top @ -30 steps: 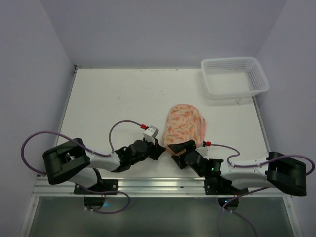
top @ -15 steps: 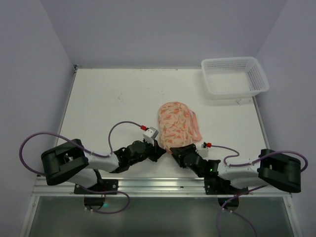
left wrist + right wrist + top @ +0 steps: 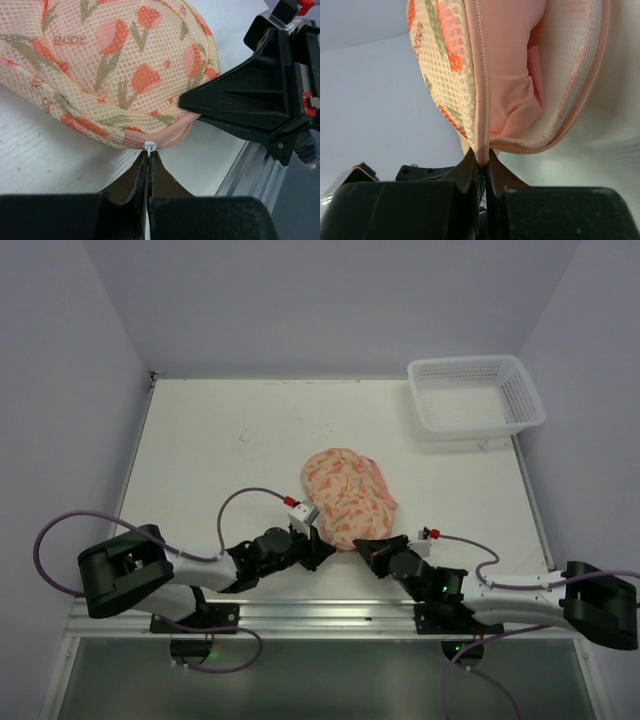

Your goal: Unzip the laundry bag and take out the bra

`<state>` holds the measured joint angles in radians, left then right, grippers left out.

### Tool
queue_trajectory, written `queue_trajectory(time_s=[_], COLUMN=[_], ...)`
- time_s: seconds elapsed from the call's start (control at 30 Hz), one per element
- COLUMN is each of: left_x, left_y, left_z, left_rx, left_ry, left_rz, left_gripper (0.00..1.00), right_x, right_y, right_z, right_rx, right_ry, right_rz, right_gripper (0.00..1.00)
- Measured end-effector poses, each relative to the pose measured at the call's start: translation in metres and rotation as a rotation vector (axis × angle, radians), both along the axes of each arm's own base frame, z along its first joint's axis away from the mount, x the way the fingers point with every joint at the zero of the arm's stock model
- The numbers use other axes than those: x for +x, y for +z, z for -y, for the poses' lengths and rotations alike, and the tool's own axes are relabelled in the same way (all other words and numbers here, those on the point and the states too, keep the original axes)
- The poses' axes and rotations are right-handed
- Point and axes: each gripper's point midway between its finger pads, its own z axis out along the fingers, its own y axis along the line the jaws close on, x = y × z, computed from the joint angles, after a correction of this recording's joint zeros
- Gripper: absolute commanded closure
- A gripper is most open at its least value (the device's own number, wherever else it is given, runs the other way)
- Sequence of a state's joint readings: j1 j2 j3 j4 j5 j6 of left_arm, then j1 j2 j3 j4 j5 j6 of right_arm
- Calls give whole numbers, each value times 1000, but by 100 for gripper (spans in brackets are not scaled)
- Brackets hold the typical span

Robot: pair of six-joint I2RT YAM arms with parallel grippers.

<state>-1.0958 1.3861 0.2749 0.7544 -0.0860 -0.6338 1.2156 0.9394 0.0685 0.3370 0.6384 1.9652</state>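
The laundry bag (image 3: 345, 495), a peach mesh pouch with an orange flower print, lies on the white table between both arms. My left gripper (image 3: 324, 551) is at the bag's near edge, shut on the small white zip pull (image 3: 149, 146). My right gripper (image 3: 367, 545) is shut on the pink zip trim (image 3: 480, 105) at the bag's near right edge. In the right wrist view the bag (image 3: 445, 60) gapes open. The plain pale pink bra (image 3: 512, 75) shows inside it. The right gripper (image 3: 200, 106) appears black, just right of the zip pull.
A white plastic lattice basket (image 3: 475, 395) stands at the back right corner of the table (image 3: 220, 440). A metal rail (image 3: 320, 612) runs along the near edge, under the arm bases. Lilac walls close in the left, back and right sides.
The right gripper has gone from open to shut on the bag's zip trim. The bag has slid and turned to the left. The left gripper stayed shut on the zip pull.
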Motion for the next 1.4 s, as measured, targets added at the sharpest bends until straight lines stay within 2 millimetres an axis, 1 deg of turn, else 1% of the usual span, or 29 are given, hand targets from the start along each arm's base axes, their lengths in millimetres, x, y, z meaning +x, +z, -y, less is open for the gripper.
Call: queue_trajectory(time_s=[0.27,0.4,0.57,0.8,0.97,1.0,1.03,1.07,1.1,1.13,1.2,1.23,1.3,1.33,1.4], left_x=[4,6,9,15,17,16,16,17,19,26,30,30,29,29,28], left_y=[11,16,23,19,20,20,20,21,20,20,23,30,49,61,82], left_z=[-3,-2,0,-2,-1,-1,0,-1,-5,-14,-21,-22,-23,-24,-27], left_rx=[-22,-26,-23,17,29,29,27,28,33,39,42,27,-18,-48,-96], left_ry=[23,24,30,56,64,62,58,58,73,107,126,128,125,126,128], left_rz=[18,18,15,-27,-40,-40,-39,-33,-29,-22,-8,1,29,45,76], left_gripper=[100,100,100,100,99,93,80,75,59,54,49,46,43,37,31], right_x=[0,-2,-4,-4,-3,-3,-3,-3,-3,-1,0,0,1,1,1], right_y=[32,40,41,34,35,35,36,35,34,31,28,25,20,18,14], right_z=[8,14,18,21,22,22,22,23,24,27,29,30,31,32,32], right_rx=[45,44,29,-1,-3,-7,-10,-17,-30,-51,-76,-90,-116,-129,-146], right_ry=[20,32,39,39,36,38,38,39,37,30,27,27,25,23,22], right_rz=[89,114,127,116,123,126,130,134,137,141,145,145,141,138,132], right_gripper=[100,100,100,100,100,100,100,100,100,100,100,100,100,100,100])
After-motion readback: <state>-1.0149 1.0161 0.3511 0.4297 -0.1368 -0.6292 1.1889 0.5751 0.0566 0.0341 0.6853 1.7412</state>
